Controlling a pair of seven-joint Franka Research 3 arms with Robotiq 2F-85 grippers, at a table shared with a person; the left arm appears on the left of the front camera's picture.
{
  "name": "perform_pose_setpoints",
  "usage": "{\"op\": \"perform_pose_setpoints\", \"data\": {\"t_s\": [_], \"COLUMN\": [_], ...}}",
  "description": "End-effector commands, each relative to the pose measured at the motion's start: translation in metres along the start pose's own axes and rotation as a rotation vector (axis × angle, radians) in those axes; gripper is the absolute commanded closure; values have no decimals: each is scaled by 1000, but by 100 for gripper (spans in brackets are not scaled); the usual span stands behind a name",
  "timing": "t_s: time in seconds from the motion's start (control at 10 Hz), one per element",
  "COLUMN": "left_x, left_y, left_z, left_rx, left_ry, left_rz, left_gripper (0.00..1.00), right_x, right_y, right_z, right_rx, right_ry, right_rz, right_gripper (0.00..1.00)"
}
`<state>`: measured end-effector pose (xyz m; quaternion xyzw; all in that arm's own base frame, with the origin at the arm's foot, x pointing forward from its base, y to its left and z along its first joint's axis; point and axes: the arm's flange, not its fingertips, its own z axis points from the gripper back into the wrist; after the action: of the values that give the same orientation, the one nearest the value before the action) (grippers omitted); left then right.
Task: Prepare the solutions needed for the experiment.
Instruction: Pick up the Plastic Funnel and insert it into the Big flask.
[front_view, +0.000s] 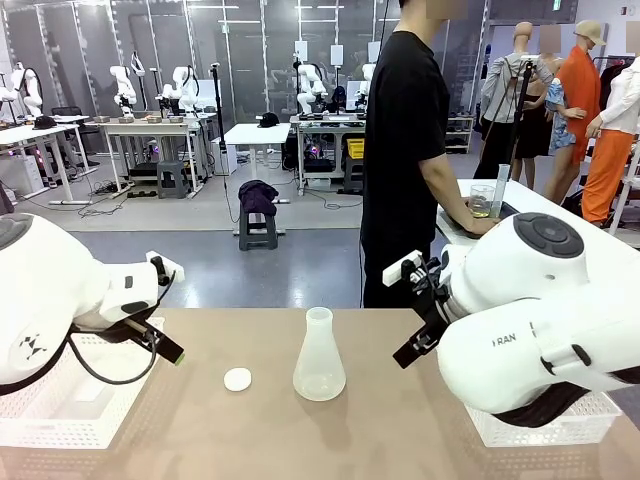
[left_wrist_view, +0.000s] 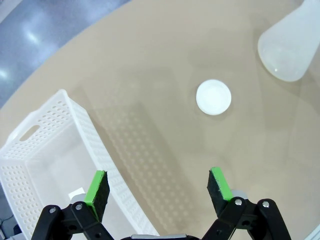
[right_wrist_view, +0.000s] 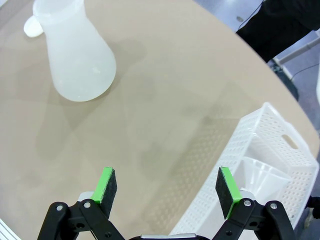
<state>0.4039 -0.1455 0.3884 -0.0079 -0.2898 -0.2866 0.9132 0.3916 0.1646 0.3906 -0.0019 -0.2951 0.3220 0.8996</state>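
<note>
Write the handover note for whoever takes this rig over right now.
Left end effector: open, empty, above the table by the left basket.
Right end effector: open, empty, by the right basket, which holds a funnel.
Things: flask upright mid-table, no tinted liquid visible in it; white disc beside it. Yellowish solution sits in a beaker at the person's hand, on the side table.
Done: nothing that shows.
Left: get the solution into the flask, probably via the funnel.

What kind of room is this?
Probably a robotics lab: a flask stands on the table between the robot's left arm and right arm, with workbenches behind.
</note>
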Motion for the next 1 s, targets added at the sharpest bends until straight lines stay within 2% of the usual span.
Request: {"op": "perform_pose_setpoints", "data": {"t_s": [0.0,0.3,0.5,0.9], "left_x": [1,8,8,8], "left_y": [5,13,12,13], "left_z": [29,83,113,122], "left_rx": [18,29,18,36], "left_ry": [-75,-109,-172,-167], "left_rz": [30,40,33,-14], "left_gripper": [0,0,0,0], "right_x": [13,41,48,51], "right_y": [9,13,20,23], "right_z": [35,96,130,134], "right_rx": [-98,-185,-246,-279], "right_ry": [-17,-80,-110,-67], "right_rz": [-9,-30,-31,-35], "right_gripper": [0,0,0,0]}}
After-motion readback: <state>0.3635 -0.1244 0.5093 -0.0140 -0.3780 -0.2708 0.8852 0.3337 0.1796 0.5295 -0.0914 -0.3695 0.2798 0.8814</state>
